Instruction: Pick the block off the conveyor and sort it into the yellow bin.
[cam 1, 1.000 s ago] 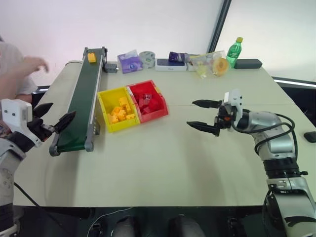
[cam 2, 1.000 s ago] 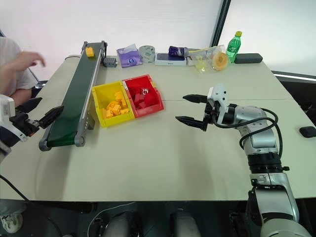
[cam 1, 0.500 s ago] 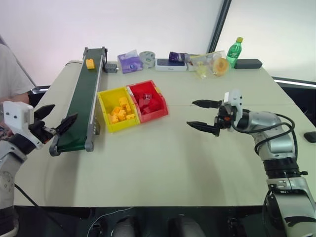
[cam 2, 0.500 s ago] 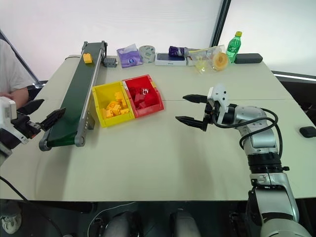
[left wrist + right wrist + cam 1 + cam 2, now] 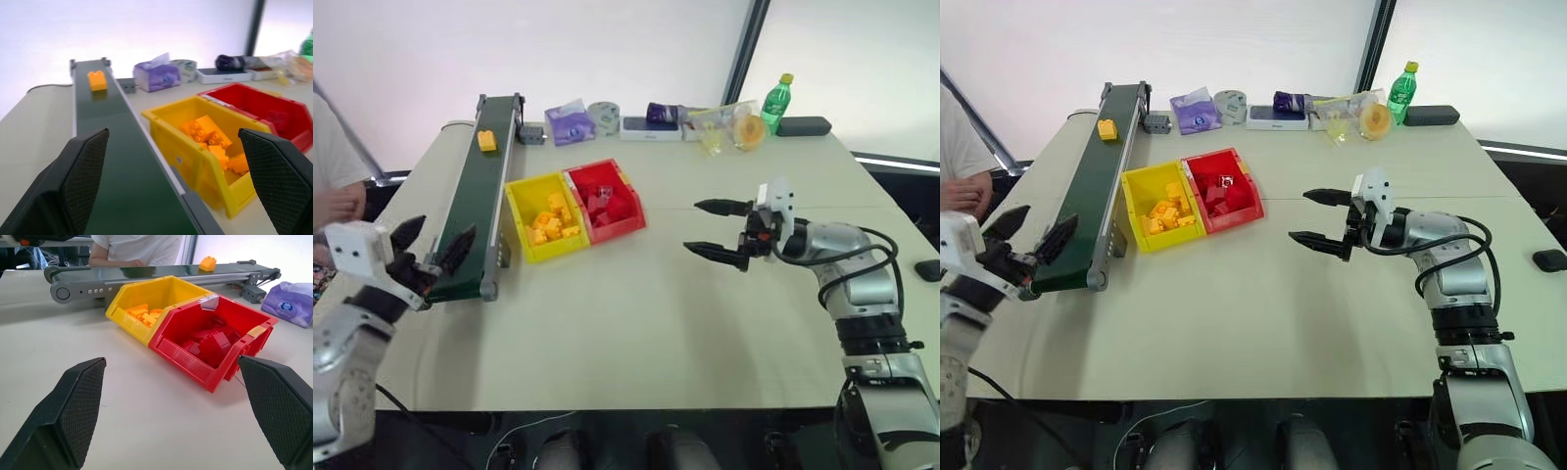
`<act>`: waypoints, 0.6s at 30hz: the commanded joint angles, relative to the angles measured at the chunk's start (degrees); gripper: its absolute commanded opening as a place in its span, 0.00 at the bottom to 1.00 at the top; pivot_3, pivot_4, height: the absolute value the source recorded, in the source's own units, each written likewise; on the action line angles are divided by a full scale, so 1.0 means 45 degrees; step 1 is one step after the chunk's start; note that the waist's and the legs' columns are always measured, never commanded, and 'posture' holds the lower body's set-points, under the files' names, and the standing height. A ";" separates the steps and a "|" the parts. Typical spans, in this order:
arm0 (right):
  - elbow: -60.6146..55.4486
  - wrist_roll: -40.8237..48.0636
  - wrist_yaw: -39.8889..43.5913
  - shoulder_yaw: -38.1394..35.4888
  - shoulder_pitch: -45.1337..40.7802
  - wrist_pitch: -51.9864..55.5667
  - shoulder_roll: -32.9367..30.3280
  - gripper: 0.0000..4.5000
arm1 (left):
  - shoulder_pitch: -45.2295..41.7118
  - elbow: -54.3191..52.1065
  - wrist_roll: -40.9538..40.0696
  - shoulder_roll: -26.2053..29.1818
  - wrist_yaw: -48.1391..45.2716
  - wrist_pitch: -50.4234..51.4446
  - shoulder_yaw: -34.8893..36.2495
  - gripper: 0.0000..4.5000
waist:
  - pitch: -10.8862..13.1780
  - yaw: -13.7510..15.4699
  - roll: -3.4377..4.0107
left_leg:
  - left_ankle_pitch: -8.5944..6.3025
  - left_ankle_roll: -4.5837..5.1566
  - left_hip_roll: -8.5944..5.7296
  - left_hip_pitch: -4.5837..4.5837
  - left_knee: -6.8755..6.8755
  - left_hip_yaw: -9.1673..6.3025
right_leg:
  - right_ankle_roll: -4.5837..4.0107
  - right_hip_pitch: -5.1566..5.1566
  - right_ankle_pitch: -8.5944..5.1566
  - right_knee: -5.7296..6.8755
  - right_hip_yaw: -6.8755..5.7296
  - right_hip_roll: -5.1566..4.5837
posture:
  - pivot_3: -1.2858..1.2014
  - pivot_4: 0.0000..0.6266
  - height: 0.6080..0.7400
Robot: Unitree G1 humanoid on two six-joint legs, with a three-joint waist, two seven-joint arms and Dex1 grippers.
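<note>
A broad, smooth beige table (image 5: 636,323) stands before a pale, brightly lit wall crossed by a dark slanting post. Taking the bright yellow open-top plastic bin (image 5: 544,217) as landmark: it sits mid-table, holding a heap of yellow-orange bricks, and a matching red plastic bin (image 5: 607,201) of red bricks touches its right side. Just beside its left wall runs the long narrow conveyor (image 5: 480,191) with dark green belt and grey metal rails. The small yellow-orange studded plastic block (image 5: 486,141) lies on the belt toward the end far beyond the bin. Farther back, along the table's far edge, lie a purple tissue pack (image 5: 571,124), a flat white box (image 5: 652,128) and a green plastic bottle with a yellow cap (image 5: 777,104); no writing is legible. The left gripper (image 5: 433,252), black textured fingers spread wide and empty, hovers at the conveyor's near end. The right gripper (image 5: 717,229), well right of the bin, is likewise spread, holding nothing. A person's hand (image 5: 340,204) rests at the table's left edge.
</note>
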 commanded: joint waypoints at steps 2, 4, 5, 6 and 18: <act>-0.0296 0.0170 0.0095 -0.0066 -0.0143 -0.0041 0.0009 1.00 | 0.0894 -0.1704 0.0468 -0.0598 0.1133 -0.0287 0.0036 0.99 | 0.0000 0.0007 0.0000 | 0.0000 0.0000 -0.0001 0.0002 0.0001 -0.0001 | 0.0000 0.0002 0.0000 0.0000 0.0001 0.0002 | 0.52 0.24 1.00; -0.0286 0.0156 0.0105 -0.0011 -0.0148 -0.0051 0.0084 1.00 | 0.1524 -0.2089 0.0571 -0.1027 0.1437 -0.0345 0.0039 0.99 | -0.0001 0.0006 -0.0001 | -0.0001 0.0001 -0.0002 0.0003 0.0003 -0.0001 | 0.0000 0.0008 0.0000 -0.0002 0.0001 0.0001 | 0.52 0.24 1.00; -0.0283 0.0156 0.0110 0.0004 -0.0157 -0.0046 0.0107 1.00 | 0.1796 -0.2226 0.0669 -0.1158 0.1525 -0.0406 0.0018 0.99 | -0.0001 0.0006 -0.0001 | -0.0001 0.0002 -0.0002 0.0004 0.0004 -0.0002 | 0.0000 0.0011 0.0000 -0.0006 0.0001 0.0001 | 0.52 0.24 1.00; -0.0279 0.0149 0.0114 0.0015 -0.0168 -0.0052 0.0118 1.00 | 0.2008 -0.2325 0.0740 -0.1260 0.1555 -0.0528 0.0009 0.99 | -0.0001 0.0006 -0.0001 | -0.0001 0.0002 -0.0002 0.0004 0.0004 -0.0002 | 0.0000 0.0011 0.0000 -0.0007 0.0001 0.0000 | 0.52 0.24 1.00; -0.0297 0.0193 0.0101 -0.0070 -0.0285 0.0016 0.0028 1.00 | 0.2656 -0.2118 0.0805 -0.1674 0.1708 -0.1487 0.0041 0.99 | -0.0002 0.0021 -0.0002 | -0.0010 0.0017 -0.0003 0.0006 0.0008 -0.0016 | -0.0003 0.0022 -0.0001 -0.0013 -0.0002 0.0003 | 0.52 0.24 1.00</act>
